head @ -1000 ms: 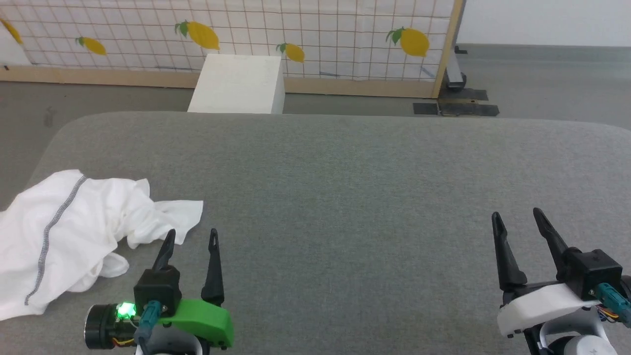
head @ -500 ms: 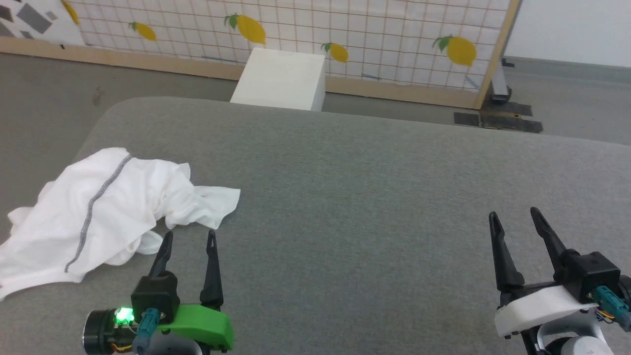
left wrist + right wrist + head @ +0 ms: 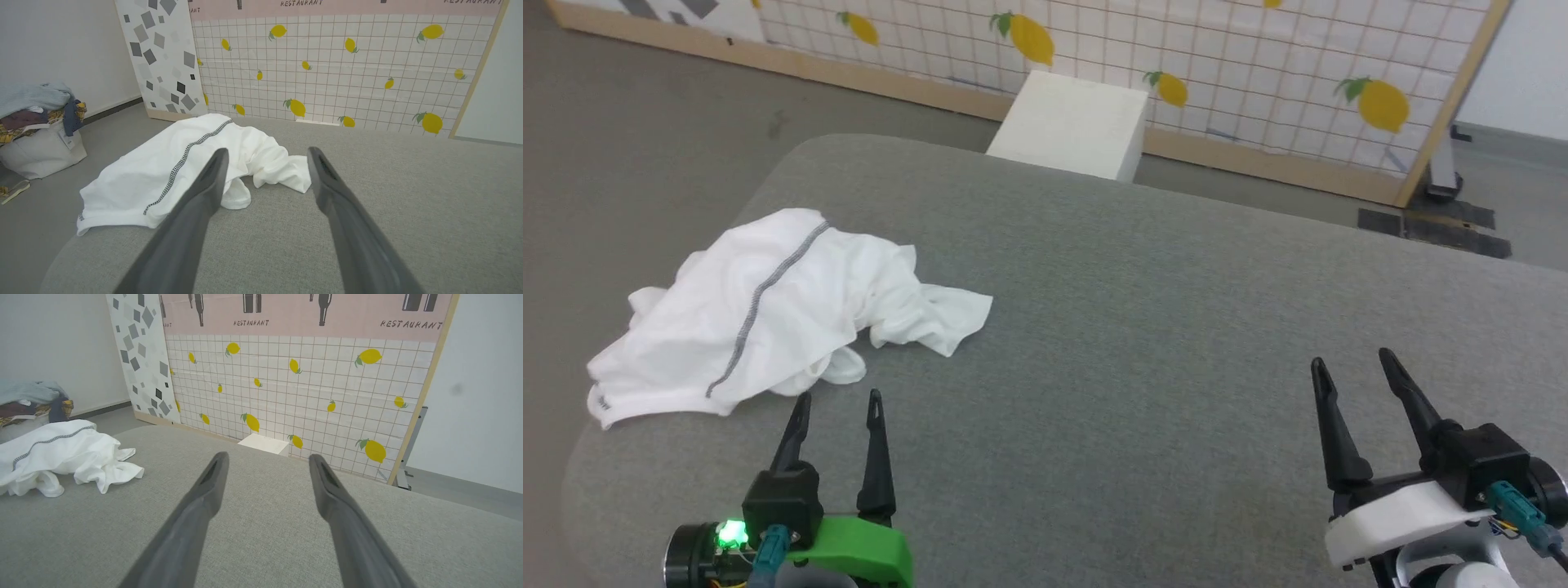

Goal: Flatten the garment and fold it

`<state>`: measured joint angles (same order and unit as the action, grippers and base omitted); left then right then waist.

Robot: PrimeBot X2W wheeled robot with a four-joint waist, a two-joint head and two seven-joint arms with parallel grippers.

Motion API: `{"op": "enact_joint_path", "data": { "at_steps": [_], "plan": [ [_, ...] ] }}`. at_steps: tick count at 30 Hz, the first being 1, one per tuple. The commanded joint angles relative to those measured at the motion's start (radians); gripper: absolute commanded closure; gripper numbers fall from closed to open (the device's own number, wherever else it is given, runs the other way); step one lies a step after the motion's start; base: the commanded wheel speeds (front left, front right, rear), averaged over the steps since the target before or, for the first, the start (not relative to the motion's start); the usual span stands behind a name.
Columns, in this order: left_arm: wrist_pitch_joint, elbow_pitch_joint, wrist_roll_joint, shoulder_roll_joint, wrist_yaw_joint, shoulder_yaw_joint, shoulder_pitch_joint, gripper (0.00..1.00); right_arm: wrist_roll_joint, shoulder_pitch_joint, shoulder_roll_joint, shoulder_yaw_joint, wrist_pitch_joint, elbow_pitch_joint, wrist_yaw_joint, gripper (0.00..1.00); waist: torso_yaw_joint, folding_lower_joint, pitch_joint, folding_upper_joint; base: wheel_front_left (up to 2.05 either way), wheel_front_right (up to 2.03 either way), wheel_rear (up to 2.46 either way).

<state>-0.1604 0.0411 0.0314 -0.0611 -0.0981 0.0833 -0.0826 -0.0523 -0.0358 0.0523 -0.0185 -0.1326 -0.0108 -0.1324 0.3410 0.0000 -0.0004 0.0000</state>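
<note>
Garment (image 3: pixel 768 310) sits crumpled in a heap at the desk's (image 3: pixel 1143 327) left corner, roughly 10 o'clock in the head view. It is white, thin and wrinkled. Grey stitched trim line (image 3: pixel 760 306) runs diagonally across its top layer. One loose flap trails out toward 3 o'clock, flat on the desk. Its left edge reaches the desk's rounded rim.

Left gripper (image 3: pixel 840 396) is just beside the heap, which lies at its 11 o'clock. Jaws are spread wide with nothing between them, tips apart from the cloth. Left wrist view agrees: left gripper (image 3: pixel 267 150) is open and the garment (image 3: pixel 163 175) lies beyond the tips, mostly at 10 o'clock.

Right gripper (image 3: pixel 1350 358) is at 4 o'clock in the head view, well apart from the garment. Its jaws are spread too and empty, over bare desk. In the right wrist view the right gripper (image 3: pixel 268 455) points at the far edge, with the garment (image 3: pixel 61 453) out at 9 o'clock.

The desk has a grey woven fabric cover and rounded corners.

Room:
- Grey floor (image 3: pixel 645 122).
- White box (image 3: pixel 1078 122) at 12 o'clock, just past the desk's far edge.
- Behind the box, a wood-framed grid panel with lemon prints (image 3: pixel 1258 73).
- Left of it, a panel with grey squares (image 3: pixel 163 61).
- Clothes pile (image 3: pixel 32 102) at 9 o'clock by the white wall (image 3: pixel 61 41).
- Black tape patches (image 3: pixel 1429 224) at 2 o'clock.
</note>
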Motion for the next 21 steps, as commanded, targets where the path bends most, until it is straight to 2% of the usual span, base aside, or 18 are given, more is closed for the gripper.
{"op": "enact_joint_path", "data": {
  "at_steps": [1, 10, 21],
  "plan": [
    [-0.012, -0.001, 0.007, -0.004, -0.007, 0.005, -0.013, 0.00, -0.005, -0.007, -0.001, 0.006, -0.011, -0.005, 0.001, 0.00, 0.041, 0.0000, 0.002, 0.0000, 0.00, 0.00, 0.00],
    [-0.031, -0.007, 0.013, -0.009, -0.017, 0.012, -0.029, 0.00, -0.009, -0.007, -0.001, 0.029, -0.023, -0.001, 0.001, 0.00, 0.120, 0.0000, 0.000, 0.0000, 0.00, 0.00, 0.00],
    [-0.053, -0.009, 0.021, -0.011, -0.028, 0.025, -0.037, 0.00, -0.019, -0.010, -0.002, 0.037, -0.041, 0.009, 0.001, 0.00, 0.185, 0.0000, -0.007, 0.0000, 0.00, 0.00, 0.00]
  ]
}}
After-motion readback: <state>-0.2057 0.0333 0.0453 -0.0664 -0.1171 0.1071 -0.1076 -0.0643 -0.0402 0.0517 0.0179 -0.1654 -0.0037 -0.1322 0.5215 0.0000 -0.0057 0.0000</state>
